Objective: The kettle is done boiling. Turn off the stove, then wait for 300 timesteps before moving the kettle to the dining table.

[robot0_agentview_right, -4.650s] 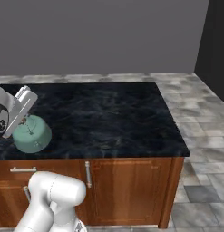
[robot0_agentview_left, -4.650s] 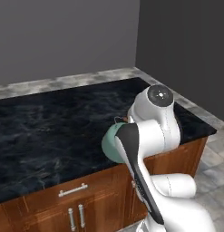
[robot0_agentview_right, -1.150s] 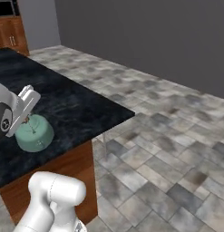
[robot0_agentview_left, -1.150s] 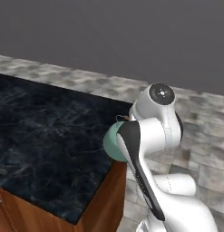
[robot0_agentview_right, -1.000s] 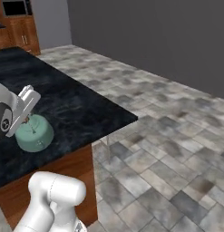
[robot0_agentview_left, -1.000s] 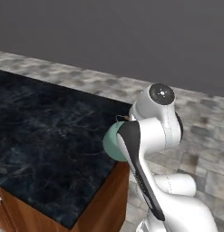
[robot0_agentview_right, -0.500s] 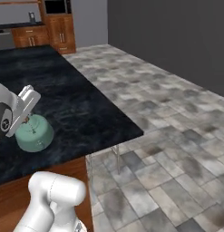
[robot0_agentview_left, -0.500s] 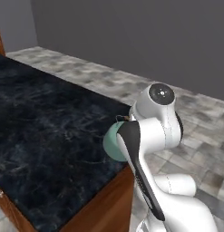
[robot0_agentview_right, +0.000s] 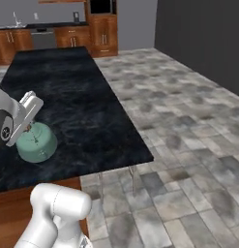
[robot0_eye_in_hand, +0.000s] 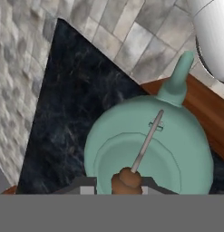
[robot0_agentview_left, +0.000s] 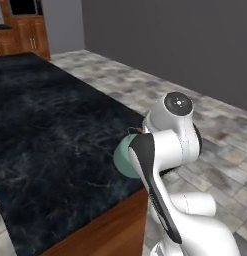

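Note:
The teal-green kettle [robot0_agentview_right: 36, 142] hangs from its thin brown handle [robot0_eye_in_hand: 147, 140] over the near corner of the dining table [robot0_agentview_right: 77, 97], a long black marbled top on a wood base. My gripper [robot0_agentview_right: 28, 127] is shut on that handle. In the hand view the handle's brown grip sits between the finger tips [robot0_eye_in_hand: 127, 181], with the kettle's [robot0_eye_in_hand: 149, 154] spout pointing up and right past the table's [robot0_eye_in_hand: 63, 99] edge. In the left base view my arm covers most of the kettle [robot0_agentview_left: 122, 157]. I cannot tell whether its base touches the stone. The stove is out of view.
Wood cabinets [robot0_agentview_right: 67, 36] and a dark oven [robot0_agentview_right: 100, 6] line the far wall beyond the table's far end. Grey tiled floor [robot0_agentview_right: 188, 121] runs along the table's right side. A dark grey wall [robot0_agentview_left: 170, 40] stands behind it.
The whole picture has swung round as the base turned: the table now runs lengthwise away and the far cabinets have come into sight. Kettle and gripper keep their place relative to the arm.

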Motion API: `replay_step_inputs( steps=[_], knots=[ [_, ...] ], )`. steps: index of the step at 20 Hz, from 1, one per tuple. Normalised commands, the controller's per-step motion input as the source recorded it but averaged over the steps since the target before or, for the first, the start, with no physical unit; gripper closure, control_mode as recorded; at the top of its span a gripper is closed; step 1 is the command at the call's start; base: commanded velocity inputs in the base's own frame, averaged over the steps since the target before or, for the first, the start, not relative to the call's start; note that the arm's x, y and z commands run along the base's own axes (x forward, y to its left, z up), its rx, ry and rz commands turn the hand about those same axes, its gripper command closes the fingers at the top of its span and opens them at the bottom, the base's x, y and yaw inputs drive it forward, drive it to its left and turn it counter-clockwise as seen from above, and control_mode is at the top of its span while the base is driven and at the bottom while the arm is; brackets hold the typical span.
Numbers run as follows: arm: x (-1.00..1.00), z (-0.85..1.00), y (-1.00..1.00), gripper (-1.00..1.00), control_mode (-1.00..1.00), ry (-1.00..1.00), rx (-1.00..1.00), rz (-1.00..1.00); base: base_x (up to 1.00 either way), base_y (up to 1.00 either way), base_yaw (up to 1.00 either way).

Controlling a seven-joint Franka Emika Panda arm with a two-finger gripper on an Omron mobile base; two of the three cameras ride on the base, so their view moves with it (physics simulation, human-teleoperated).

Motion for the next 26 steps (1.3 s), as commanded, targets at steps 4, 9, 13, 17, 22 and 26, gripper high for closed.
replay_step_inputs(
  steps=[4,9,13,17,22,26],
  knots=[
    [0.0,0.0,0.0,1.0,1.0,0.0,0.0,0.0,0.16,-0.56,0.38],
    [0.0,0.0,0.0,1.0,1.0,0.0,0.0,0.0,0.09,-0.59,0.38],
    [0.0,0.0,0.0,1.0,1.0,0.0,0.0,0.0,0.04,-0.6,0.38],
    [0.0,0.0,0.0,1.0,1.0,0.0,0.0,0.0,0.04,-0.61,0.38],
    [0.0,0.0,0.0,1.0,1.0,0.0,0.0,0.0,0.04,-0.61,0.38],
    [0.0,0.0,0.0,1.0,1.0,0.0,0.0,0.0,0.05,-0.6,0.38]
  ],
)
